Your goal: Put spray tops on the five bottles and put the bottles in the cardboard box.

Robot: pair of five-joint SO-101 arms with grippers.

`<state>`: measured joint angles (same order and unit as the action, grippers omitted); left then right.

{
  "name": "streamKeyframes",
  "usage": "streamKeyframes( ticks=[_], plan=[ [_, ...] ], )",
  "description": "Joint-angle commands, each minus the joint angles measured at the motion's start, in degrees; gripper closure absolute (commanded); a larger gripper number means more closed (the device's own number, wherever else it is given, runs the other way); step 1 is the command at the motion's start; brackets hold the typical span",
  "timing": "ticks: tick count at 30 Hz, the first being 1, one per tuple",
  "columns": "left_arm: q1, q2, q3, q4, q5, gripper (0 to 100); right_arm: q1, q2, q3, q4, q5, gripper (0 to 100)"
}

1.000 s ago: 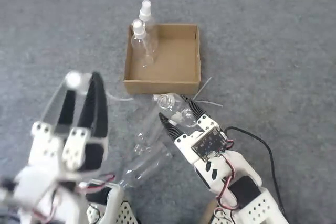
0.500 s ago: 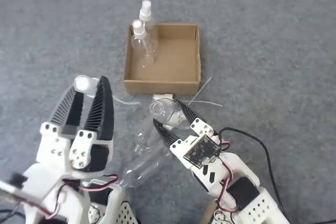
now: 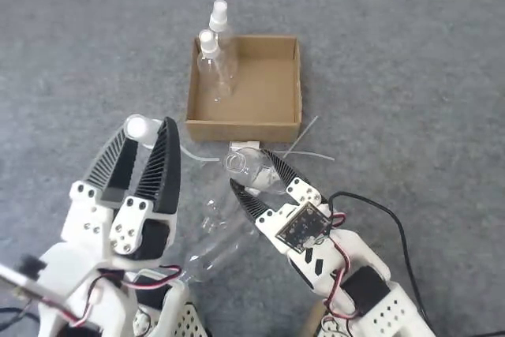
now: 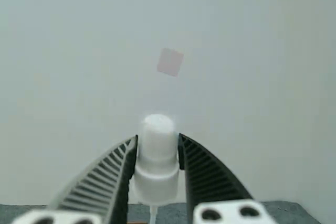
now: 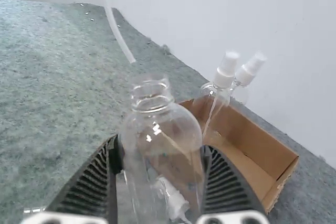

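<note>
High view, upper centre: brown cardboard box (image 3: 243,127), two capped clear plastic bottles (image 3: 215,69) at its upper-left corner; lower centre, two bare clear bottles (image 3: 217,230). Left wrist view: left gripper (image 4: 157,139) clamped on white spray top (image 4: 157,158). Right wrist view: right gripper (image 5: 160,148) clasping open-necked clear bottle (image 5: 157,124). Probably three cappings left.

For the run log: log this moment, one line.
left end effector: shut on spray top | right end effector: shut on uncapped bottle | two capped bottles: at cardboard box corner
</note>
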<state>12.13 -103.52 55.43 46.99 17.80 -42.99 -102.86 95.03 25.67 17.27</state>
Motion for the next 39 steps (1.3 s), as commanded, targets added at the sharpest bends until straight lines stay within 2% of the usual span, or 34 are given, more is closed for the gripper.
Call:
streamKeyframes(
  ticks=[1,7,26,30,33,39],
  plan=[
    [1.05,-0.35,-0.04,-0.26,0.53,98,-1.01,-0.75,1.32,0.48,1.05,99.1],
    [4.75,-0.53,1.63,-0.44,0.35,98,-2.68,-0.75,1.32,1.19,1.76,99.1],
    [5.27,-0.62,5.32,-0.18,-1.49,98,-2.42,-1.10,1.32,0.84,2.99,99.1],
    [9.58,-0.62,7.16,-0.18,-3.60,98,-2.59,-1.10,1.41,0.57,2.73,99.1],
    [13.01,-0.62,8.48,-0.26,-5.71,98,-2.51,-1.10,0.97,0.57,-0.62,99.1],
    [13.89,-0.62,9.89,-0.26,-5.80,98,-2.33,-1.19,0.88,0.57,-1.85,99.1]
  ],
)
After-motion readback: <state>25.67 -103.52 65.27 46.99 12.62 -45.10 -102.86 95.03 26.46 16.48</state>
